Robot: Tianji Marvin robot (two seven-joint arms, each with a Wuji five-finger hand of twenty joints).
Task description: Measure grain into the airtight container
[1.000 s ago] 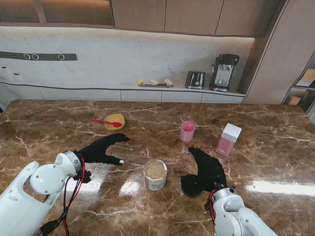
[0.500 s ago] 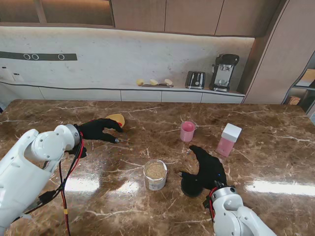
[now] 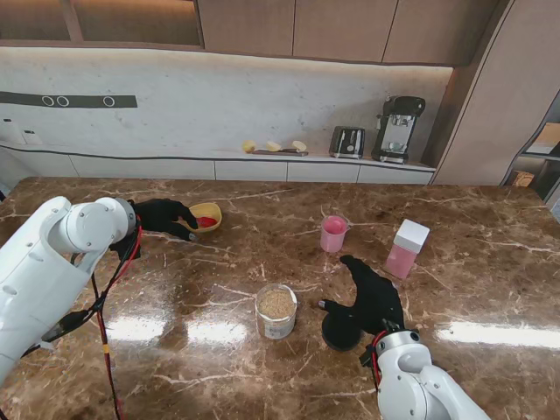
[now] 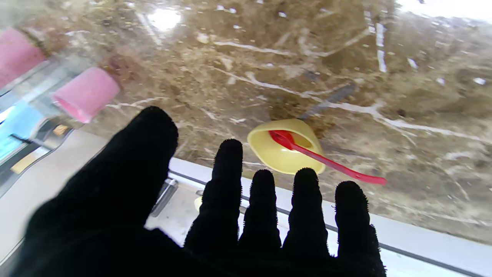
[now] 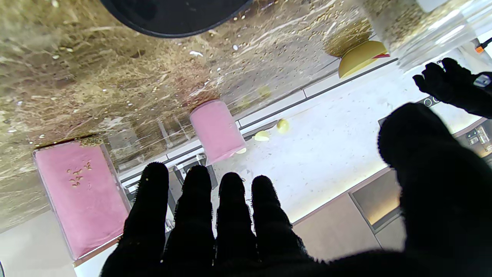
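**Robot's left hand poised over bowl and spoon, grain jar waits mid-table**

On a brown marble table (image 3: 455, 227), the robot's black-gloved left hand (image 3: 163, 216) hovers at the far left, its fingers (image 4: 229, 181) spread apart and holding nothing, their tips just beside a yellow bowl (image 3: 207, 213). A red spoon (image 4: 323, 161) lies in the bowl, its scoop inside and its handle jutting out over the rim. Near the middle of the table, closer to the robot, stands a clear jar (image 3: 276, 311), lidless and partly filled with tan grain. Just to its right lies a round black lid (image 3: 339, 331), flat on the marble. The right hand (image 3: 374, 296) hovers by the lid, fingers extended and apart, gripping nothing. Farther back stand a pink cup (image 3: 332, 234) and, to the right of it, a clear box (image 3: 405, 249) of pink contents with a white top.
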